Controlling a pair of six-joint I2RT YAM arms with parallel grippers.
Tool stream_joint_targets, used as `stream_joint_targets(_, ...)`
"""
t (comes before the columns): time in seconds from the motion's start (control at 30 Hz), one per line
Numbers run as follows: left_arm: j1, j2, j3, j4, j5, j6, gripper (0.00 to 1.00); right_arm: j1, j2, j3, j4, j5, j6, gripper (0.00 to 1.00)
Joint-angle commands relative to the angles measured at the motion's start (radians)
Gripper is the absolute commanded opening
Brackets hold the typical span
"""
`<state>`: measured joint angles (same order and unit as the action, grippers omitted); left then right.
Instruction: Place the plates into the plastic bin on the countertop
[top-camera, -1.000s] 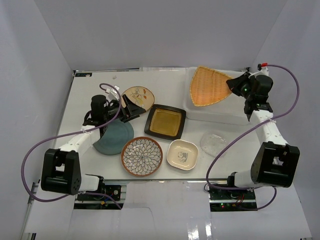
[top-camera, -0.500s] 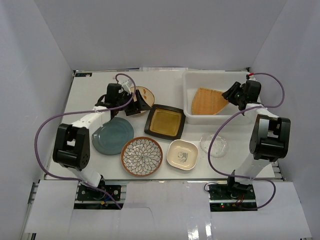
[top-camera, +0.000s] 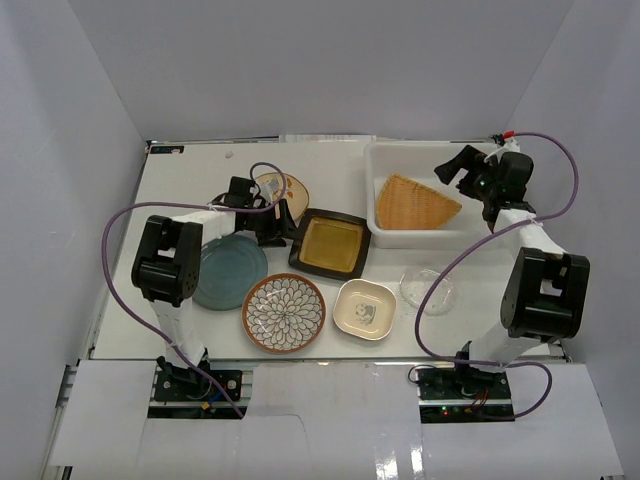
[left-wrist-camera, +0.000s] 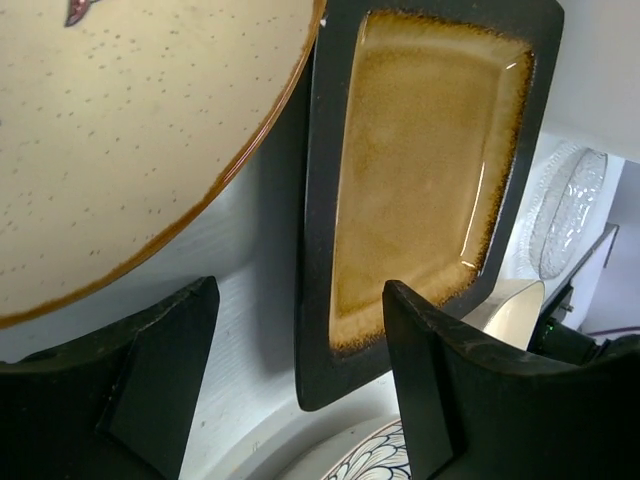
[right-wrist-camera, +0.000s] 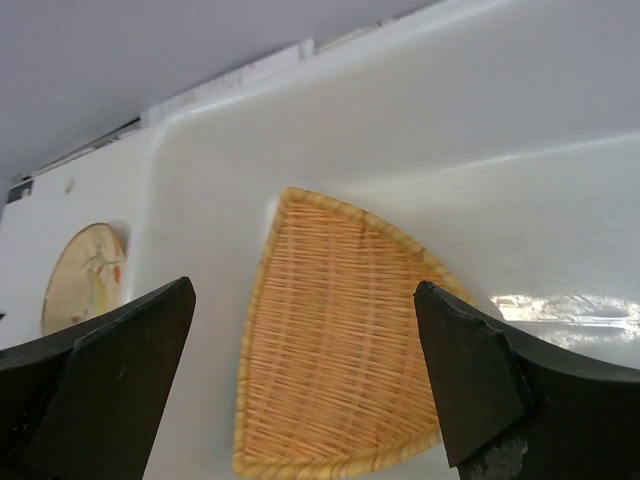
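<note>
White countertop (top-camera: 180, 185) between seemingly grey walls (top-camera: 320, 60)

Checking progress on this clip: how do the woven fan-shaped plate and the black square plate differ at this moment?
The fan-shaped plate lies inside the plastic bin, while the black square plate sits out on the countertop. The fan-shaped plate is woven, tan and wedge-shaped. The black square plate is glazed and has an amber centre. Both lie flat, face up.

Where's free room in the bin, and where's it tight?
Bin: bare along its far wall, behind the fan plate. Table: bare far-left corner. Crowded where the left gripper sits among bird plate, black plate and teal plate.
</note>
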<state>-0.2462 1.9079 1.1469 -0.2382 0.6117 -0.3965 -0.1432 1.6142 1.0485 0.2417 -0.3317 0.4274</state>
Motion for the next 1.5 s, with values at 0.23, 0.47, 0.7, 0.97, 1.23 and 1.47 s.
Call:
stream_joint_targets(0.23, 0.004, 0.071, 0.014, 0.048, 0.109, -0.021, 0.50, 0.086, -0.201, -0.148, 0.131, -0.151, 0.083, 1.00)
stream_joint_targets(0.47, 0.002, 0.086, -0.025, 0.079, 0.166, -0.056, 0.44, 0.136, -0.286, -0.260, 0.225, -0.231, 0.169, 1.00)
stream_joint_targets(0.7, -0.013, 0.103, -0.065, 0.100, 0.238, -0.079, 0.40, 0.250, -0.341, -0.323, 0.234, -0.245, 0.183, 1.00)
stream_joint_targets(0.97, -0.019, 0.068, -0.092, 0.050, 0.186, -0.064, 0.00, 0.284, -0.352, -0.340, 0.206, -0.257, 0.186, 1.00)
stream_joint_targets(1.23, -0.019, -0.159, -0.137, 0.094, 0.126, -0.123, 0.00, 0.344, -0.373, -0.288, 0.107, -0.265, 0.116, 0.99)
stream_joint_targets(1.47, -0.019, -0.389, -0.254, 0.309, 0.122, -0.261, 0.00, 0.402, -0.370, -0.248, 0.035, -0.279, 0.065, 0.96)
